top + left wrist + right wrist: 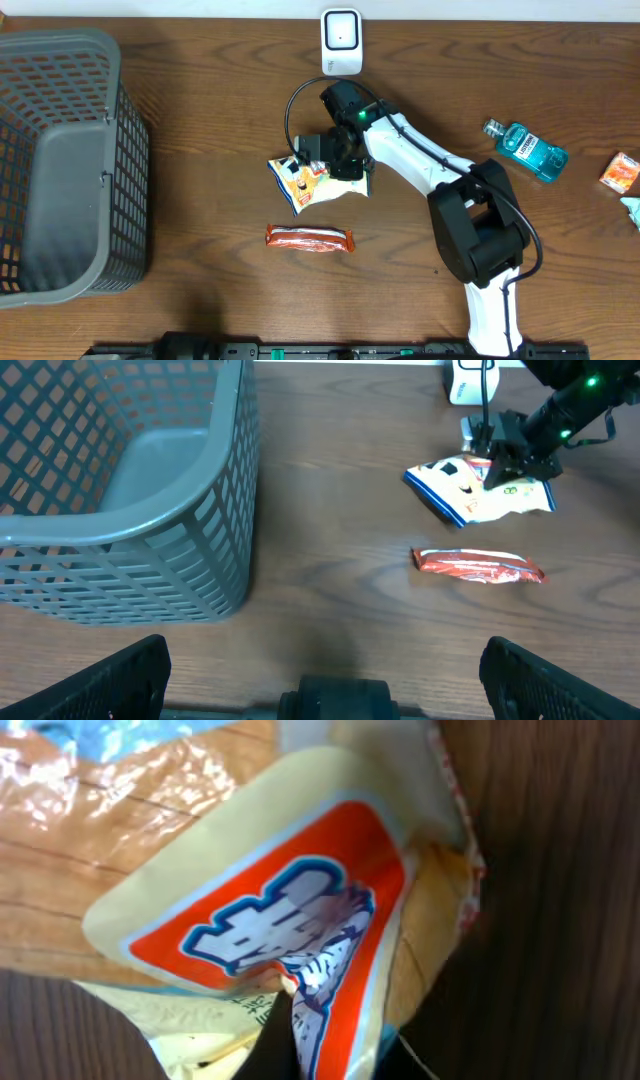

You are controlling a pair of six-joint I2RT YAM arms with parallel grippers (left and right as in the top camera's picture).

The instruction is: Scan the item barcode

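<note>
The right pincer [333, 163] was clamped together on the crinkly white, blue and orange plastic snack bag [300, 184] lying directly beneath it, so the grasp seemed made, but presenting its barcode to the white box-shaped scanner [341, 40] just beyond the pincer was not yet done.

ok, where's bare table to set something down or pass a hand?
Widest bare patch: between the basket and the snack bag, left of the red bar. Also free: the wood between the mouthwash bottle and the near edge, right of the right arm. Crowded: scanner to snack bag, where the right end effector pinches it; orange packet at the right edge.
</note>
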